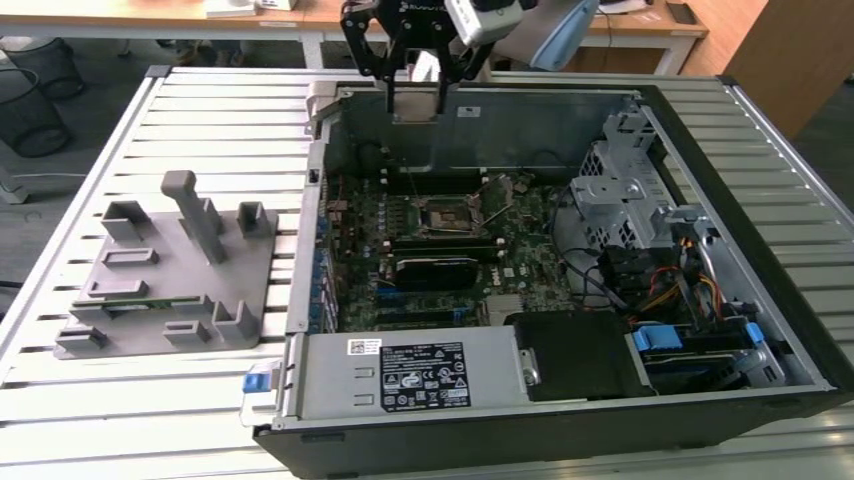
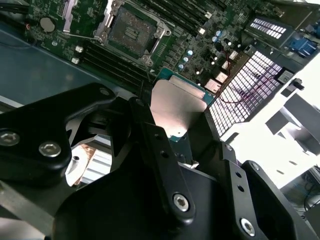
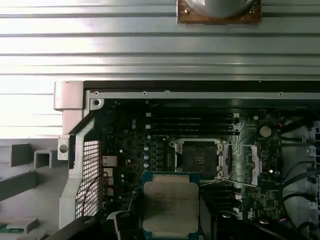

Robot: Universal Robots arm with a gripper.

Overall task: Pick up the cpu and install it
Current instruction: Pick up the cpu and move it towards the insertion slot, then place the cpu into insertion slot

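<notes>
My gripper (image 1: 418, 92) hangs over the far wall of the open computer case (image 1: 314, 230), shut on the cpu (image 1: 416, 108). In both wrist views the cpu (image 2: 177, 107) (image 3: 171, 205) is a flat square chip with a silver top and a green rim, clamped by its edges between the black fingers (image 2: 152, 145). The black cpu socket (image 1: 445, 217) (image 3: 197, 157) (image 2: 131, 30) lies open on the motherboard, below the chip and apart from it. Its metal load plate (image 3: 250, 162) is swung to one side.
A grey plastic fixture (image 1: 167, 270) stands on the slatted table at the exterior view's left. Inside the case are a power supply (image 1: 407, 370), a metal drive cage (image 1: 627, 180) and loose cables (image 1: 654, 290). Memory slots (image 3: 192, 124) lie beside the socket.
</notes>
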